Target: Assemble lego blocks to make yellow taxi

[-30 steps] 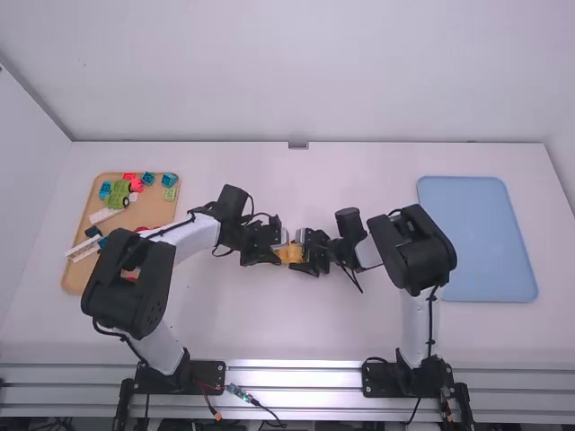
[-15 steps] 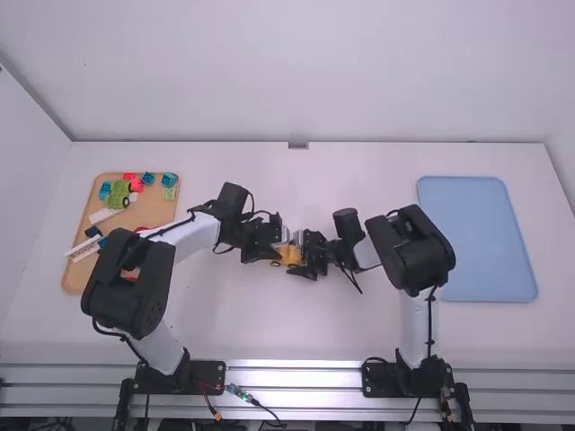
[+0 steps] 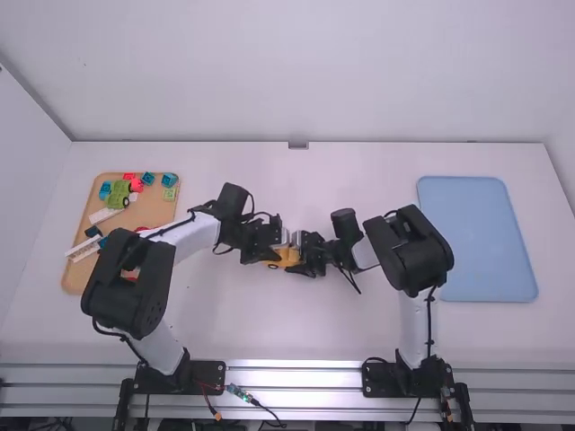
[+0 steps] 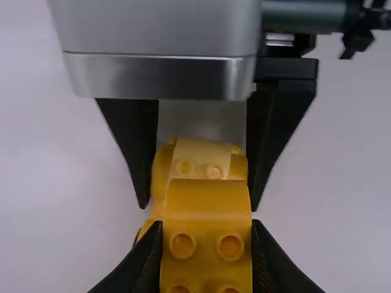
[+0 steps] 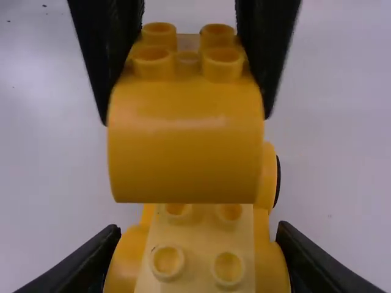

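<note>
At mid-table in the high view, my left gripper (image 3: 272, 255) and right gripper (image 3: 304, 257) face each other with yellow pieces (image 3: 287, 258) between them. In the left wrist view, the left gripper (image 4: 208, 259) grips a curved yellow block (image 4: 208, 201) with round studs. The right wrist view has the right gripper (image 5: 198, 253) closed around the sides of a yellow car base (image 5: 197, 259), studs facing the camera. A dark-rimmed wheel (image 5: 277, 181) sticks out at its side. The curved block overlaps the base's far part; whether they touch, I cannot tell.
A tan tray (image 3: 74, 280) at the left holds green, blue, red and white pieces, partly under the left arm. On the right, beyond the right arm's elbow, lies a blue tray (image 3: 476, 238).
The right gripper has moved slightly left and toward the bases, and has closed on the car base; a wheel now shows beneath the left gripper. The left arm has kept still.
</note>
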Motion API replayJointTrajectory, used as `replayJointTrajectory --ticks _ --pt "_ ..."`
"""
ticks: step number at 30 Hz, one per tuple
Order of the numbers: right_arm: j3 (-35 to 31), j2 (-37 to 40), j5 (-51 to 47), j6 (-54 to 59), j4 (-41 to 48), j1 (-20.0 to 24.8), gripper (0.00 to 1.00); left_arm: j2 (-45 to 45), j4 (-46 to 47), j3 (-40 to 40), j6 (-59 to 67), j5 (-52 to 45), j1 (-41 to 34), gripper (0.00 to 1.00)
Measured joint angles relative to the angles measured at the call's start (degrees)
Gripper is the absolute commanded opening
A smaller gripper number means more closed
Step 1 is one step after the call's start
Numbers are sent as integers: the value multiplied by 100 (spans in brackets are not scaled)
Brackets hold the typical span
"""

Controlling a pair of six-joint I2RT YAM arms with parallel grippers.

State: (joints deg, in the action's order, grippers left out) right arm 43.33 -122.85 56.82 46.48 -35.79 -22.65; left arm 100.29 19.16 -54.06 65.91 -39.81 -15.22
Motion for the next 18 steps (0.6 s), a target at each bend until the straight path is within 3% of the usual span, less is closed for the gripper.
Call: replayJointTrajectory --ticks 10,18 --pt "26 0 35 50 138 7 52 0 33 0 299 -26 0 2" --pt "525 0 232 634 1440 7 49 0 -474 76 337 -57 0 2"
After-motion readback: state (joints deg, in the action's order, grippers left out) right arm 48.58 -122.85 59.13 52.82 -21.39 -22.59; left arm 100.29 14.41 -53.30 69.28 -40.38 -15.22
